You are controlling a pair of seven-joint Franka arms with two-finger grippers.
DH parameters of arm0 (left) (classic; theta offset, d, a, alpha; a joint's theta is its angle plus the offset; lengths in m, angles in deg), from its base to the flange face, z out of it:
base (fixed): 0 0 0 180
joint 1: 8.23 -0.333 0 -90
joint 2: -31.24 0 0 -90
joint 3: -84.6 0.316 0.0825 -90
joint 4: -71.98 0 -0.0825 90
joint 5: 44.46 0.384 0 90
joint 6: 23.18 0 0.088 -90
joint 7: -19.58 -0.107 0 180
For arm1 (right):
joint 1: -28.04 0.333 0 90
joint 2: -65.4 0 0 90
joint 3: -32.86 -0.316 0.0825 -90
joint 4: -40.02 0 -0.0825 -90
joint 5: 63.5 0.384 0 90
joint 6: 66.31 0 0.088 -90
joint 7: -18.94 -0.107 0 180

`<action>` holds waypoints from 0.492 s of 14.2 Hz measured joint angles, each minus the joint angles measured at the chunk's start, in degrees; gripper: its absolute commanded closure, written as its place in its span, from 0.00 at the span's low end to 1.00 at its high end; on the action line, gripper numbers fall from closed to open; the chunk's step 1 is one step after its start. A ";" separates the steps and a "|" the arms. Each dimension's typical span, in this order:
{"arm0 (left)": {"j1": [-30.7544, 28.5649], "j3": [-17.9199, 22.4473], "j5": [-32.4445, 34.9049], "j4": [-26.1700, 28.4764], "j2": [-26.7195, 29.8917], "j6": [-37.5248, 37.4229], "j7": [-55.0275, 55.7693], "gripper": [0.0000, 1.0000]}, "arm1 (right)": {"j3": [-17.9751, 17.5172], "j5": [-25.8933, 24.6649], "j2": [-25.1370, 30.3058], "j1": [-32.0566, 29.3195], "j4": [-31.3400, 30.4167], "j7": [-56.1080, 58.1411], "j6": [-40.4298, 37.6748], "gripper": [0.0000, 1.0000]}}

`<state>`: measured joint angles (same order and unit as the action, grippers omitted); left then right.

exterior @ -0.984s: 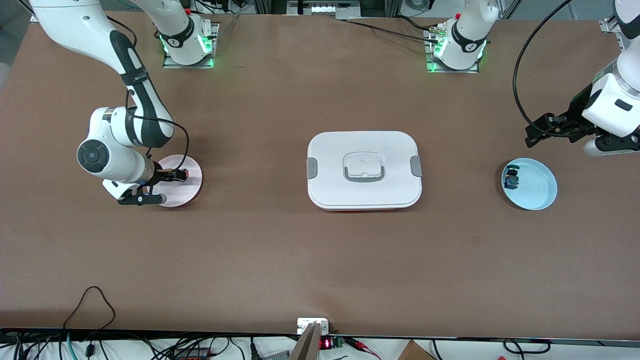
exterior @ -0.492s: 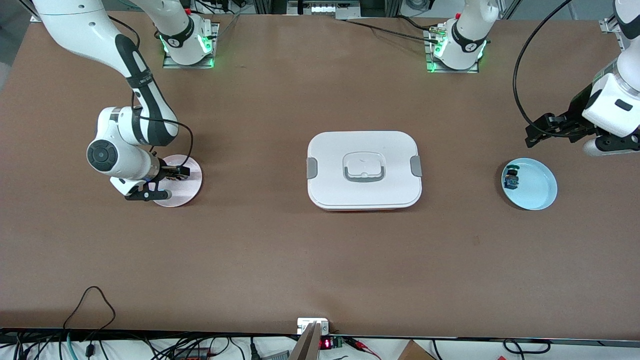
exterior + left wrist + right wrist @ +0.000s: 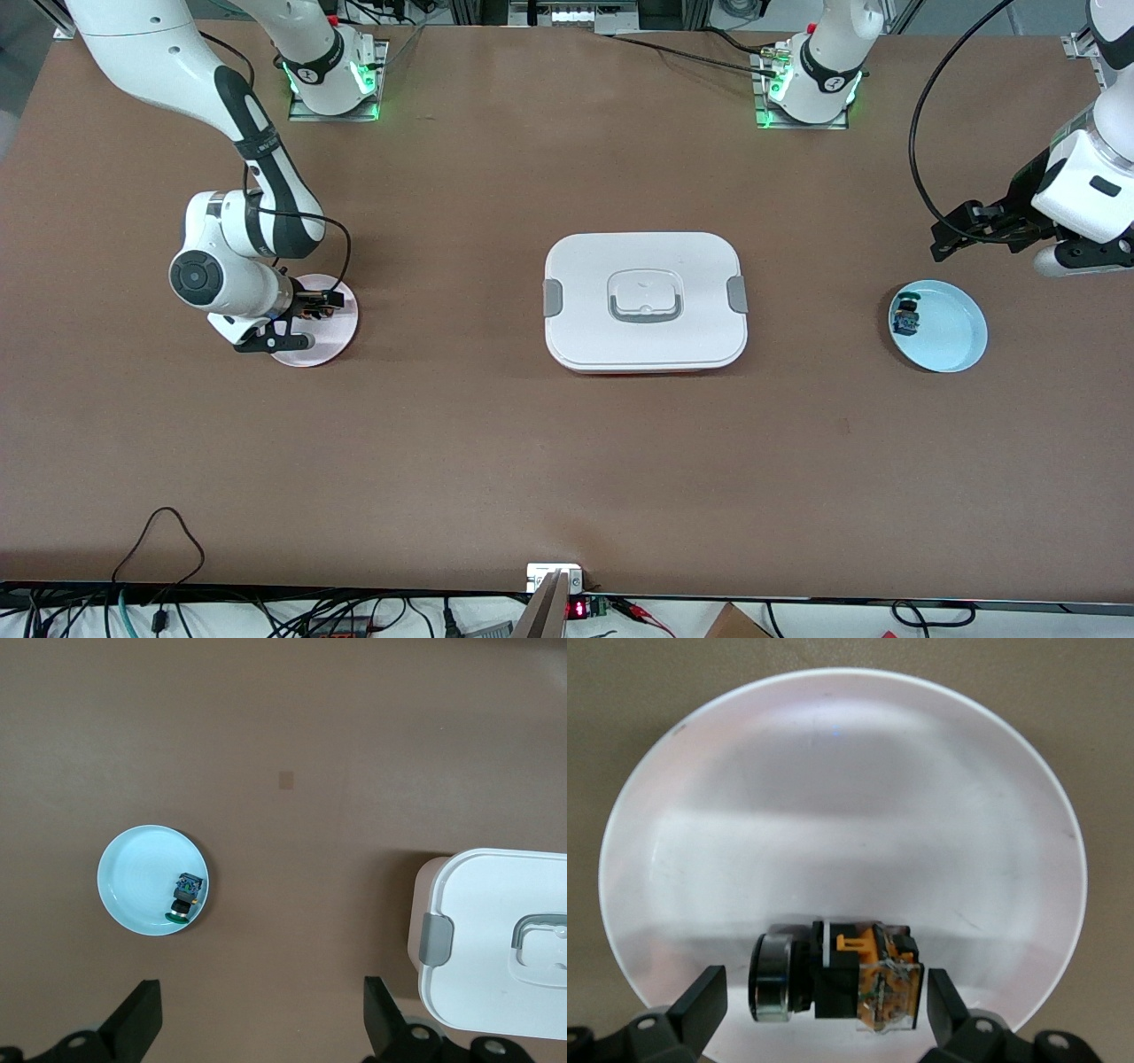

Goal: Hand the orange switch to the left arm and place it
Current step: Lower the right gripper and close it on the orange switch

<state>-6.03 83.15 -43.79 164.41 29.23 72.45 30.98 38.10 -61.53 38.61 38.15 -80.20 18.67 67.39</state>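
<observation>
The orange switch (image 3: 833, 979) lies on its side on a pink plate (image 3: 330, 341) at the right arm's end of the table. It has a black-and-silver button end and an orange, clear-cased body. My right gripper (image 3: 323, 310) is low over the plate and open, with a finger on each side of the switch (image 3: 824, 992). One finger is close to the orange body and the other stands off the button end. My left gripper (image 3: 944, 239) hangs open and empty over bare table beside a blue plate (image 3: 952, 341). The white box (image 3: 645, 301) stands mid-table between the plates.
The blue plate (image 3: 137, 873) holds a small blue-and-black component (image 3: 184, 893). The box's corner, with a grey clip, shows in the left wrist view (image 3: 496, 939). Brown table surface lies all round the box.
The right arm's wrist has shifted toward the pink plate while its fingers stay around the switch. The left arm has not moved.
</observation>
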 measured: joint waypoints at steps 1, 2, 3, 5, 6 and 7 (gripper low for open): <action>0.00 0.00 0.00 0.00 0.00 0.00 0.00 0.00 | 0.00 0.00 -0.24 0.01 -0.01 0.00 0.04 0.00; 0.00 0.00 0.00 0.00 0.00 0.00 0.00 0.00 | 0.00 0.00 -0.51 0.01 -0.02 0.01 0.15 0.00; 0.00 0.00 0.00 0.00 0.00 0.00 0.00 0.00 | 0.00 0.00 -0.69 0.01 -0.02 0.03 0.25 0.00; 0.00 0.00 0.00 0.00 0.00 0.00 0.00 0.00 | 0.00 0.00 -0.76 0.01 -0.02 0.05 0.28 0.00; 0.00 0.00 0.00 0.00 0.00 0.00 0.00 0.00 | 0.00 0.00 -0.76 0.01 -0.02 0.05 0.30 0.00; 0.00 0.00 0.00 0.00 0.00 0.00 0.00 0.00 | 0.00 0.00 -0.76 0.01 -0.02 0.05 0.32 0.00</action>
<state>-6.03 83.15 -43.79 164.41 29.23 72.45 30.98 38.11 -61.53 37.85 38.16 -80.21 18.72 67.71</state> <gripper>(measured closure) 0.000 0.000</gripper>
